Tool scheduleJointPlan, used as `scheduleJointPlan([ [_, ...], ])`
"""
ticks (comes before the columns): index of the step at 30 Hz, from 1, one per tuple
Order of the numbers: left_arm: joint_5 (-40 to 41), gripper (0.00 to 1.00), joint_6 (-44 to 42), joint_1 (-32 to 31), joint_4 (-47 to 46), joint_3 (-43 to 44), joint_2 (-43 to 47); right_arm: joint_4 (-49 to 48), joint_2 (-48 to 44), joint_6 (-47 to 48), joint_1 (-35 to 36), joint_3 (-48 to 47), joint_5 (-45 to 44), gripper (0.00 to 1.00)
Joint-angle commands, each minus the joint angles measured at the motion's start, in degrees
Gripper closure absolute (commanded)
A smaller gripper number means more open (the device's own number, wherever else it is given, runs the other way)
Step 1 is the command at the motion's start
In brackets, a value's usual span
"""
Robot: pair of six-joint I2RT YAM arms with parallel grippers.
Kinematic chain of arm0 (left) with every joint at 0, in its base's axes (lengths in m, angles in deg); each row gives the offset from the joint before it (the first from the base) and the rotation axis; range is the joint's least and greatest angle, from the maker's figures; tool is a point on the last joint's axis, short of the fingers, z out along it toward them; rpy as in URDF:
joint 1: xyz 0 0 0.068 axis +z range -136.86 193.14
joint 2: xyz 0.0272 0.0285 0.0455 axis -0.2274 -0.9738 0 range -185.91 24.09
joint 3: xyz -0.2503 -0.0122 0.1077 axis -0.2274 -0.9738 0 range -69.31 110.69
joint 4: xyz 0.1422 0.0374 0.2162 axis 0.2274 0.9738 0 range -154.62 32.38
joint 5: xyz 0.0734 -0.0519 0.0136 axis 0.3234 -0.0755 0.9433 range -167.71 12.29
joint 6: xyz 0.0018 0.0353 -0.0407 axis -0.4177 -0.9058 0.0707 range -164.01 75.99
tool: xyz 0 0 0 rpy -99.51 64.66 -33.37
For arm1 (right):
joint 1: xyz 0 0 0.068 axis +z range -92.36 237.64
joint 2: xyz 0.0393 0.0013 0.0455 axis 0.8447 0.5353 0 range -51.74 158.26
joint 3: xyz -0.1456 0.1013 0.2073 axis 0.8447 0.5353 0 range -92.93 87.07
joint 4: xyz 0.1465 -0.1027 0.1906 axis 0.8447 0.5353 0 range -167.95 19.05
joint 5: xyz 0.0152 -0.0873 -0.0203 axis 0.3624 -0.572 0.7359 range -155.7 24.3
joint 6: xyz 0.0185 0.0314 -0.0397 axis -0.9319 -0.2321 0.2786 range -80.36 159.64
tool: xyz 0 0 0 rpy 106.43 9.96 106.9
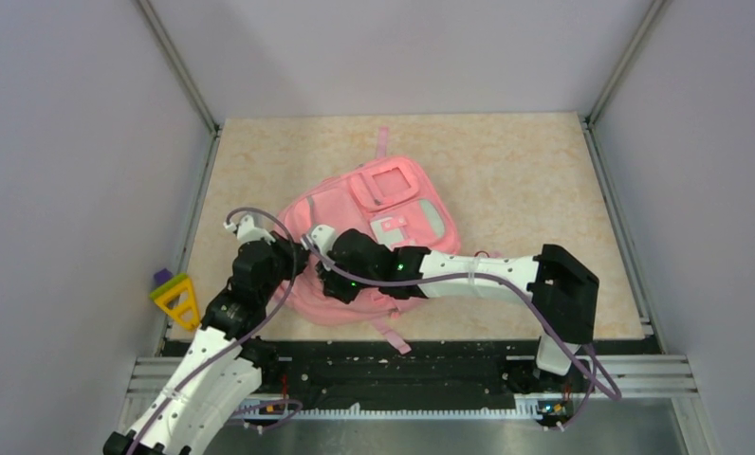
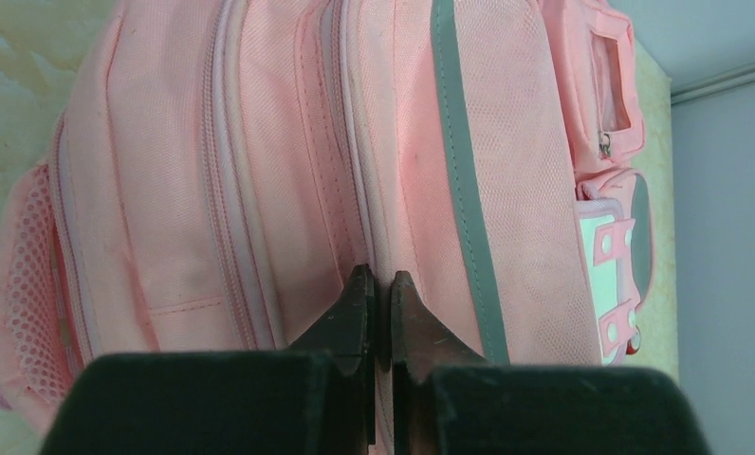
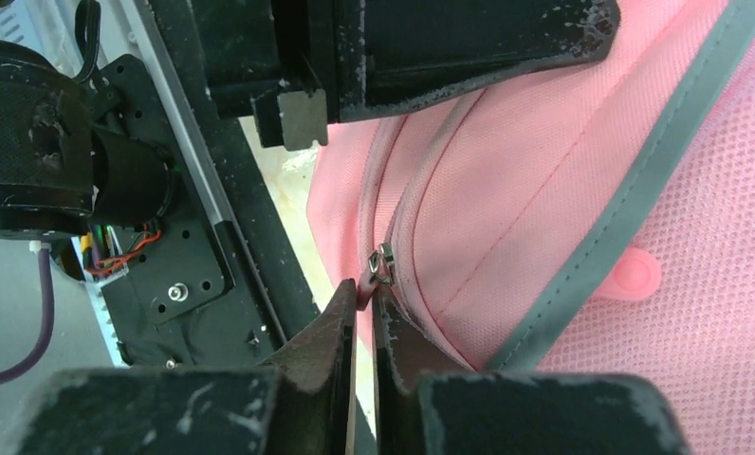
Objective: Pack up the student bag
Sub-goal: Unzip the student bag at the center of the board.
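Here the student bag [image 1: 355, 204] is lying flat on the near-left part of the table [image 1: 506, 161], with both arms crowding its near edge. The left hand [image 2: 378, 284] is pinching shut on fabric beside a zip, probably bracing it, while the right hand [image 3: 364, 299] is nipping the zip pull [image 3: 383, 263]. Only the wrist views are showing these grips, since the arms are hiding them from above

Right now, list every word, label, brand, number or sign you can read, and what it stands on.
None can be read.
The student bag shows no lettering in any view; its white-pink patch looks blank.
The yellow and purple object left of the table is too small to show any mark.
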Motion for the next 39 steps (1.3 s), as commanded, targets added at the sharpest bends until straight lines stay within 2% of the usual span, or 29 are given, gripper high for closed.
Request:
scheduleJointPlan([
  [1, -3.74, 1.0, -0.11, -1.54, -5.27, 0.97, 1.57, -8.83, -1.54, 1.3, 2.49, -3.66, 3.36, 0.87],
  [2, -3.12, 0.97, -1.69, -1.54, -3.14, 2.26, 1.97, -8.07, -2.6, 1.67, 2.47, -2.96, 2.61, 0.8],
  [3, -2.73, 0.89, -3.31, -1.59, -1.35, 3.48, 2.42, -7.33, -4.08, 2.02, 2.39, -2.01, 1.55, 0.72],
  [5, -2.38, 0.62, -6.02, -1.59, 2.85, 5.94, 3.32, -5.96, -7.58, 2.75, 2.3, 0.67, -1.9, 0.6],
  [7, -2.81, 0.42, -8.54, -1.61, 6.06, 7.34, 4.52, -4.73, -11.59, 3.16, 1.47, 4.43, -2.9, 0.5],
  [11, -8.27, 0.27, -11.83, -1.58, 8.23, 6.32, 6.68, -0.48, -19.29, 2.1, -2.79, 9.7, -3.97, 0.42],
  [15, -17.98, 0.25, -13.89, -1.7, 7.94, 3.8, 8.57, 1.11, -25.11, 0.3, -8.76, 15.89, -5.22, 0.37],
  [18, -20.63, 0.25, -14.23, -1.79, 9.26, 2.82, 10.54, 0.94, -27.83, -0.98, -13.17, 19.32, -4.51, 0.35],
  [25, -22.23, 0.26, -13.33, -2.04, 14.51, 2.77, 15.03, -0.72, -31.1, -2.43, -19.58, 23.63, -3.64, 0.34],
  [31, -23.66, 0.28, -11.98, -2.68, 18.49, 4.4, 14.12, -4.06, -32.8, -7.18, -24.44, 27.32, -0.62, 0.33],
  [37, -18.46, 0.33, -9.81, -3.86, 23.1, 6.5, 10.69, -7.85, -33.12, -10.92, -25.92, 31.12, 0.66, 0.32],
  [39, -17.55, 0.38, -9.73, -3.98, 22.98, 6.49, 9.65, -8.64, -33.1, -11.32, -25.94, 31.76, 1.32, 0.32],
])
